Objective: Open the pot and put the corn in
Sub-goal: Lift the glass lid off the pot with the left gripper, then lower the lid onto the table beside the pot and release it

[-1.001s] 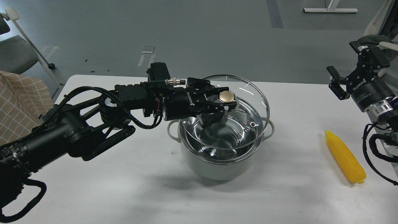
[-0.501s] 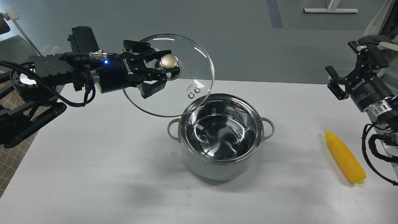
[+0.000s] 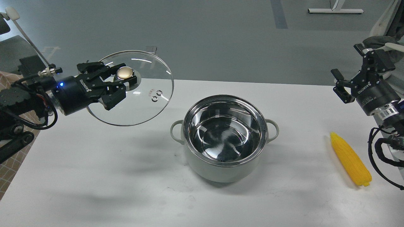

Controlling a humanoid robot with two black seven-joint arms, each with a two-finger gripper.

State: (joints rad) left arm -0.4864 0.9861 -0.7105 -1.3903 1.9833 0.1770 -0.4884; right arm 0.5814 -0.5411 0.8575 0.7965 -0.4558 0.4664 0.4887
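Note:
The pale grey-green pot [image 3: 221, 167] stands uncovered at the middle of the white table, its shiny steel inside empty. My left gripper [image 3: 121, 80] is shut on the brass knob of the round glass lid [image 3: 139, 104] and holds it tilted in the air, left of the pot and clear of it. The yellow corn cob [image 3: 349, 158] lies on the table at the right, tip pointing away from me. My right gripper [image 3: 353, 67] hovers open and empty above the table's right edge, beyond the corn.
The white table [image 3: 110, 176] spreads around the pot. A checked cloth [image 3: 9, 151] lies at the left edge. Grey floor lies beyond the table's far edge.
My left gripper lifted the lid off the pot, carried it up and left, and has now moved it further left. The pot, corn and right arm have not moved.

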